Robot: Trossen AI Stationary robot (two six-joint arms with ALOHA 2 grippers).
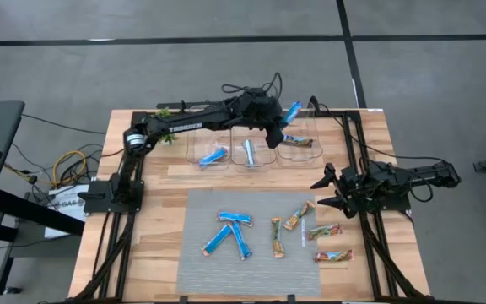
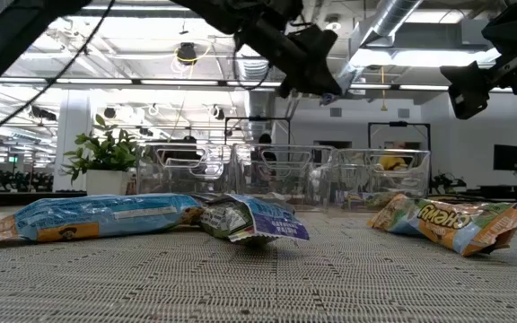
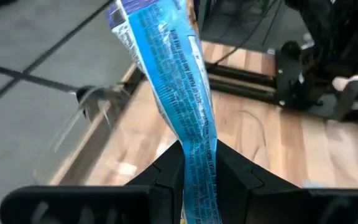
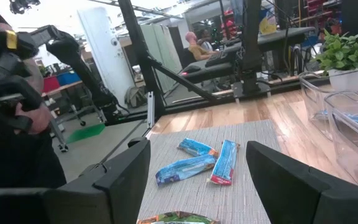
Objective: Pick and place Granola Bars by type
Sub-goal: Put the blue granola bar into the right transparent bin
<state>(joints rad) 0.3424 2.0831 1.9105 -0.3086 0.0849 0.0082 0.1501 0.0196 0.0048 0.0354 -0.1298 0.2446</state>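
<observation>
My left gripper (image 1: 277, 128) hangs over the clear bins at the table's far side, shut on a bright blue granola bar (image 1: 292, 111). The bins (image 1: 249, 154) stand in a row: blue bars (image 1: 213, 156) lie in the left and middle ones, a tan bar (image 1: 298, 141) in the right one. On the grey mat (image 1: 226, 279) lie three blue bars (image 1: 234, 232) and several tan bars (image 1: 323, 230). My right gripper (image 1: 323, 190) waits open at the right side, nothing between its fingers (image 4: 123, 171). My left gripper pinches the blue bar's near end (image 3: 197, 168) between its two fingers (image 3: 235, 180), flat faces against the pads. The fingers lie along the bar. Most of the bar (image 3: 173, 81) sticks out past the fingertips, lifted clear above the bins.
A small green plant (image 1: 167, 114) stands at the far left of the table. The black frame rails (image 1: 357, 143) run along the right side near my right arm. Bare wood (image 1: 159, 211) lies left of the mat.
</observation>
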